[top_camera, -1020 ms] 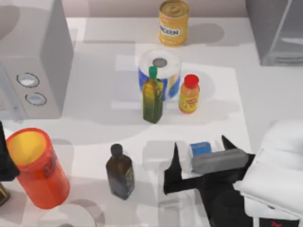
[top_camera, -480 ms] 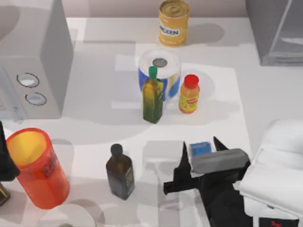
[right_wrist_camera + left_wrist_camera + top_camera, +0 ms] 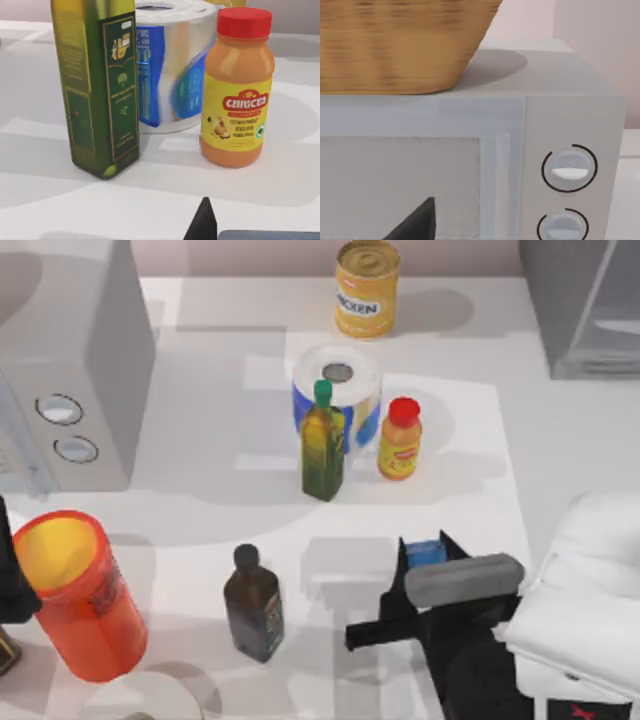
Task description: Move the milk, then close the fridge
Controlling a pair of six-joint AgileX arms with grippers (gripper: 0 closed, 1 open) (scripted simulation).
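Now gripping the small white blue-topped milk carton (image 3: 424, 553) between the black fingers of the right gripper (image 3: 428, 558), jaws closed against its sides.

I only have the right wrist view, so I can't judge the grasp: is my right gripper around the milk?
Observer: Yes. From the top view, the right gripper has a finger against each side of the milk.
Operator: Where's the fridge?
Observer: The fridge stands at the table's far right corner, beyond the orange bottle.
Operator: And the left arm?
Observer: The left gripper is parked at the table's left edge, facing the grey box with dials.
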